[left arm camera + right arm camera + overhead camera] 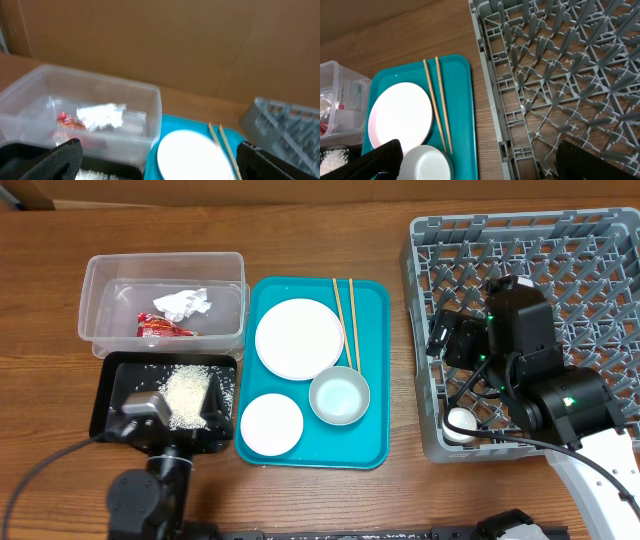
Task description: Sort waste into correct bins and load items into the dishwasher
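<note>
The clear tub (pixel 165 260) holds the white tissue (pixel 182 304) and the red wrapper (pixel 160 327). Rice (pixel 185 395) lies in the black tray (pixel 110 370). The teal tray (pixel 375 380) carries a large plate (pixel 298 338), a small plate (pixel 271 424), a bowl (pixel 339 396) and two chopsticks (pixel 345 320). A white cup (pixel 461 423) stands in the front left corner of the grey rack (pixel 600 260). My left gripper (pixel 160 167) is open and empty over the black tray. My right gripper (pixel 482 167) is open and empty above the rack's left edge.
The wooden table runs bare behind the tub and between the teal tray and the rack. My right arm (pixel 545 380) lies across the rack's middle and front right. A brown board (pixel 175 40) stands behind the table.
</note>
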Robot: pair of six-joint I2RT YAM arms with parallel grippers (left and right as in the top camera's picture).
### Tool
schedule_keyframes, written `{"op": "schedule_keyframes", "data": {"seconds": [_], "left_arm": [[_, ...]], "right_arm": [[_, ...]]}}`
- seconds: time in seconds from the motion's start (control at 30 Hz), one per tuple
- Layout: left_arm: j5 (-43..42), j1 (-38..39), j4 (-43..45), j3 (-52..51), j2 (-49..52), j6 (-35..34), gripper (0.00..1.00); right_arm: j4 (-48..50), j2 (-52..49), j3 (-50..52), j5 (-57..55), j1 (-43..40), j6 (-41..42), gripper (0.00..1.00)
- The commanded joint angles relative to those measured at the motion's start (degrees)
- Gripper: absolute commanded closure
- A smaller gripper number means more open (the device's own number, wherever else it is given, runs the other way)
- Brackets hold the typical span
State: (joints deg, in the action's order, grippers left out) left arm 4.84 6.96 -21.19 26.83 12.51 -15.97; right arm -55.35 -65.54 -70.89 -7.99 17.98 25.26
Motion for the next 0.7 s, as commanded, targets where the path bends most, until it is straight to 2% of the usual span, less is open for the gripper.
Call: {"op": "schedule_keyframes", "data": {"seconds": [0.0,0.2,0.33,0.47,0.67], "left_arm": [[-1.9,-0.6,1.2,-7.1,-5.5,2.4,0.0],[-1.9,-0.6,2.5,-16.8,-12.3,2.5,0.0],[-1.9,-0.6,5.8,-22.0,-12.3,2.5,0.0],[-1.9,-0.6,10.0,-23.5,-12.3,2.2,0.0],[-1.9,-0.6,10.1,-23.6,-12.3,2.3,0.0]], "right_arm": [[0.2,0.1,-0.4,-0.3,-0.4,0.1,0.0],[0.2,0.1,-0.4,-0.3,-0.4,0.1,0.0],[0.2,0.1,-0.4,-0.3,-0.4,0.1,0.0],[0.2,0.1,-0.4,-0.3,-0.4,0.1,0.0],[0.2,0.1,-0.4,-0.3,-0.4,0.1,0.0]]}}
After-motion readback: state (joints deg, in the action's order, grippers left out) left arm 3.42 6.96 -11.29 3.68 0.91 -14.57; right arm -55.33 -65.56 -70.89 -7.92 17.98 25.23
